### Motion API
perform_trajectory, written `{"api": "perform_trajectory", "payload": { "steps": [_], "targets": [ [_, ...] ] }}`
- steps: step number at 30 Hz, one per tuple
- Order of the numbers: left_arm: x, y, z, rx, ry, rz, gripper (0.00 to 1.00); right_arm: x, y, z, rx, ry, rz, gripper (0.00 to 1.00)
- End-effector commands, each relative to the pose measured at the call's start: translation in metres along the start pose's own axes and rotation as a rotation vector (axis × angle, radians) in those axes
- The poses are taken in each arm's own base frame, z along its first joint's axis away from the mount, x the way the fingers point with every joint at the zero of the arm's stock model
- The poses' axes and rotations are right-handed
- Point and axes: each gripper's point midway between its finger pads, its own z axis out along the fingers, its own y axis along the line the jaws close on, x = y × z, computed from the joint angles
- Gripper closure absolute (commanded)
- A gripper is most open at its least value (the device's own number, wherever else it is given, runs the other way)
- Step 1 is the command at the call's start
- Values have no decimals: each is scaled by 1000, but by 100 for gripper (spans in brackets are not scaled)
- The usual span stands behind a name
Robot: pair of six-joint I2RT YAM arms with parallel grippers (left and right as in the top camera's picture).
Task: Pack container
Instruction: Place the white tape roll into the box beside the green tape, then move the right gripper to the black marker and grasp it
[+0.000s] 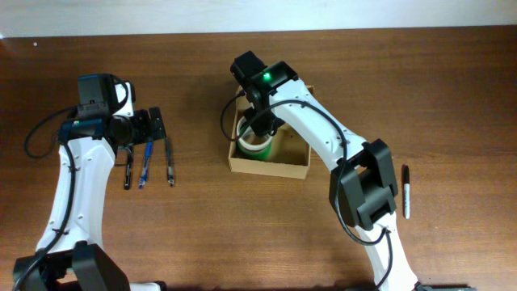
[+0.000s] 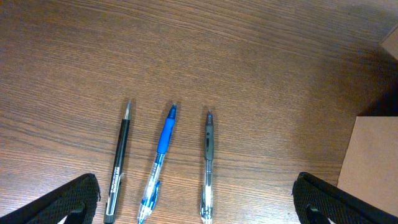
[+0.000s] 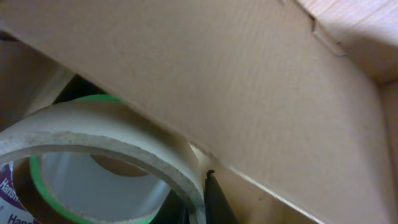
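The container (image 1: 271, 169) is a tan cardboard box at the table's middle, lid open. A whitish tape roll with a green inner edge (image 1: 253, 148) lies in its left end. My right gripper (image 1: 260, 125) reaches down into the box. In the right wrist view its dark fingers (image 3: 202, 199) sit closed together at the tape roll's (image 3: 93, 134) wall, beside the container's inner wall (image 3: 249, 93). My left gripper (image 1: 153, 129) is open and empty over three pens. Its fingers (image 2: 199, 200) frame them in the left wrist view.
A black pen (image 2: 119, 163), a blue pen (image 2: 160, 158) and a grey pen (image 2: 208, 163) lie side by side left of the box. The box's side (image 2: 367, 168) shows at the right. A black marker (image 1: 406, 192) lies at the far right.
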Motion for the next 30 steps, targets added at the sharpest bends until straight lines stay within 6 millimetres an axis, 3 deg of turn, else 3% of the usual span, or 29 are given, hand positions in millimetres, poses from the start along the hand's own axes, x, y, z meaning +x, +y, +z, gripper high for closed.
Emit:
{"api": "perform_trajectory", "payload": {
  "steps": [1,5,6,8,11,12,16,19,20,24,26,27,29,30],
  "targets": [
    [-6,2,-2,-8,-12,14,1,1,6,5,-27,10,8,85],
    [-6,2,-2,-8,-12,14,1,-2,5,-4,-29,-10,10,68],
    [-6,2,-2,-8,-11,14,1,-5,4,-15,-30,-35,12,61],
    [-6,2,-2,-8,-11,14,1,-11,2,-38,-33,-78,17,60],
    [-6,2,-2,-8,-12,14,1,-22,-10,-104,-12,-202,40,59],
    [-6,2,-2,-8,-12,14,1,-23,-21,-138,30,-260,63,57],
    [-6,2,-2,-8,-11,14,1,-8,-68,-238,215,-434,127,51],
    [-6,2,-2,-8,-12,14,1,14,-93,-279,223,-501,184,50],
    [-6,2,-2,-8,-12,14,1,26,-110,-292,234,-521,229,49],
    [-6,2,-2,-8,-12,14,1,65,-163,-310,284,-550,375,48],
    [-6,2,-2,-8,-11,14,1,92,-193,-304,317,-531,485,44],
    [-6,2,-2,-8,-12,14,1,118,-215,-286,338,-483,576,41],
    [-6,2,-2,-8,-11,14,1,144,-227,-259,321,-399,643,37],
    [-6,2,-2,-8,-12,14,1,162,-227,-232,259,-313,676,37]
  ]
}}
